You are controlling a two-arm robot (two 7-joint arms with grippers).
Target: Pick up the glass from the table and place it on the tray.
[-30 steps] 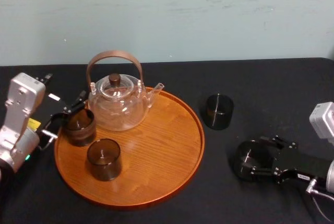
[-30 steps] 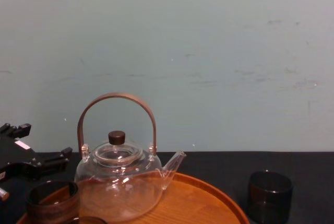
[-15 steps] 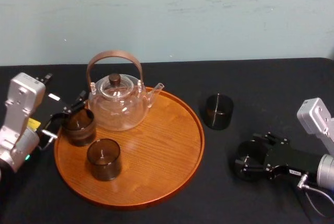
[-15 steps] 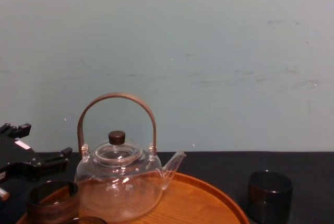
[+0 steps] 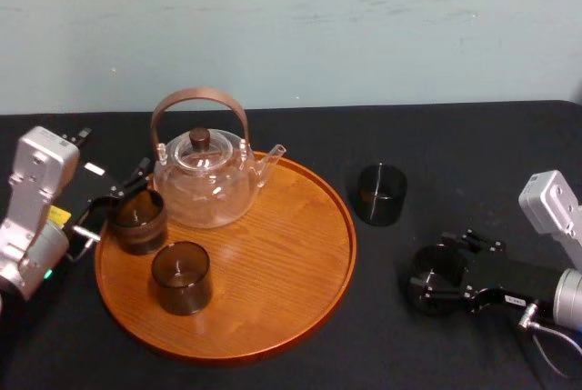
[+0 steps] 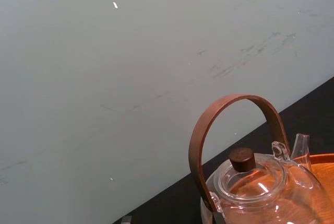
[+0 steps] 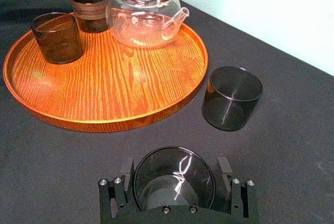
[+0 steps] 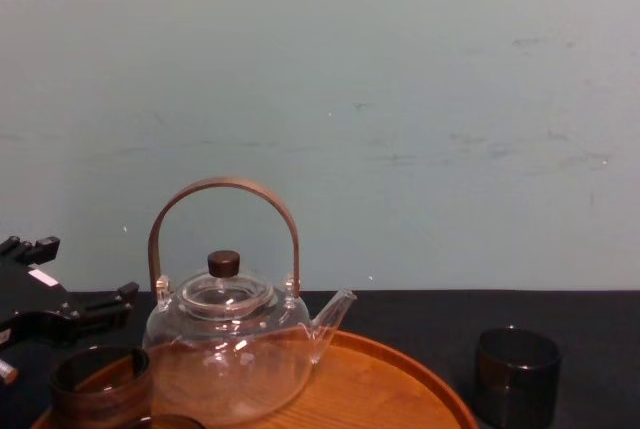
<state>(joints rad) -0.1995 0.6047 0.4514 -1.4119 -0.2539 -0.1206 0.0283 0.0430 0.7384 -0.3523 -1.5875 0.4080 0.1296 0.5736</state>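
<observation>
one glass (image 7: 174, 183) between open fingers of right pincer (image 7: 175, 171), clear of tray (image 7: 120, 125)

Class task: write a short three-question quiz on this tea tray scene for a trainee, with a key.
1. True or false: the left tool is by the tray's left edge.
2. The lone glass stands: A on the tray; B on the table, right of the tray; C inside the teapot.
3. Fill in: the right tool sits around a second ____.
Key: 1 true; 2 B; 3 glass.
</observation>
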